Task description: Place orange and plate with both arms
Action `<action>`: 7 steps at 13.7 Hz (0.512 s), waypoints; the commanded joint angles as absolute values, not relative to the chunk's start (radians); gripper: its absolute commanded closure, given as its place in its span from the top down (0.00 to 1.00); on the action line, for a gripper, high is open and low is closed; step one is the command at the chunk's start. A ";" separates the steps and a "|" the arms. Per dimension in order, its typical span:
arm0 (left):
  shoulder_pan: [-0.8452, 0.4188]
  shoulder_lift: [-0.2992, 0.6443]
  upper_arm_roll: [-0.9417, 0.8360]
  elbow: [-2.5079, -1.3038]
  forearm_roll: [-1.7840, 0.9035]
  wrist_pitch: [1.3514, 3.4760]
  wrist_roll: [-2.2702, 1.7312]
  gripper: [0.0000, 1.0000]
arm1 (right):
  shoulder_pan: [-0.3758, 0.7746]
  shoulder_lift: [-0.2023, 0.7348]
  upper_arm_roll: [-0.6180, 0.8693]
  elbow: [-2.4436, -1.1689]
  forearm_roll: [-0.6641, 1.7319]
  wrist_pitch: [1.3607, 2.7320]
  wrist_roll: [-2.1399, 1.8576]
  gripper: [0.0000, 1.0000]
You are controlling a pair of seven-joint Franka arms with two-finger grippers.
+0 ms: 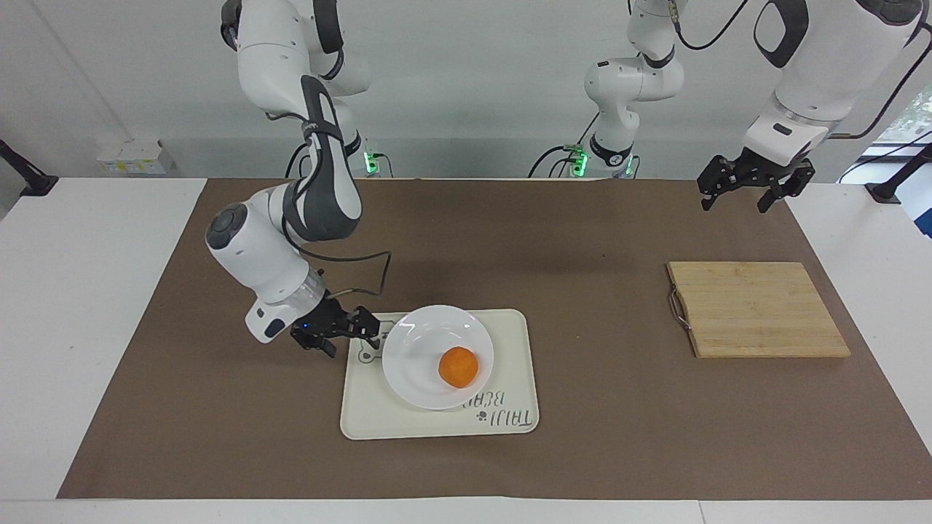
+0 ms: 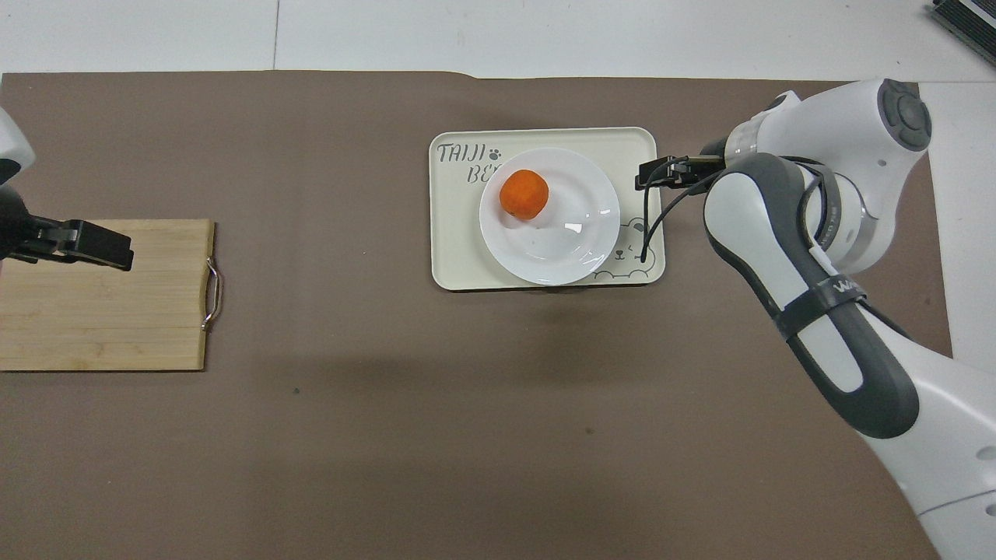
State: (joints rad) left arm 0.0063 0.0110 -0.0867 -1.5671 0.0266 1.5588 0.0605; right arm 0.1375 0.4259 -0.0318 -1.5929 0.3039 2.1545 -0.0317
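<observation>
Plate (image 1: 429,346) holding orange (image 1: 459,366) lies just beside empty, parted right end effector (image 1: 354,327).

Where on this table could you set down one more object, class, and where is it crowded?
Bare brown mat lies between the tray and the cutting board, and along the robots' edge. The tray is crowded: the plate with the orange fills it, and the right gripper hangs at its rim. The left gripper waits raised by the board.
</observation>
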 commanded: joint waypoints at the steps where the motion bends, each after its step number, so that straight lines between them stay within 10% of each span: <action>1: 0.017 0.006 -0.094 -1.568 0.043 1.555 0.064 1.00 | 0.129 0.329 -0.032 -1.614 0.154 2.061 0.091 1.00; 7: 0.017 0.006 -0.094 -1.568 0.043 1.555 0.064 1.00 | 0.074 0.120 -0.041 -1.611 0.031 1.801 0.170 1.00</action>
State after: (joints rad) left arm 0.0063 0.0110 -0.0867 -1.5671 0.0266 1.5588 0.0605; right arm 0.0997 0.1988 -0.0403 -1.5907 0.0757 1.8614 0.1540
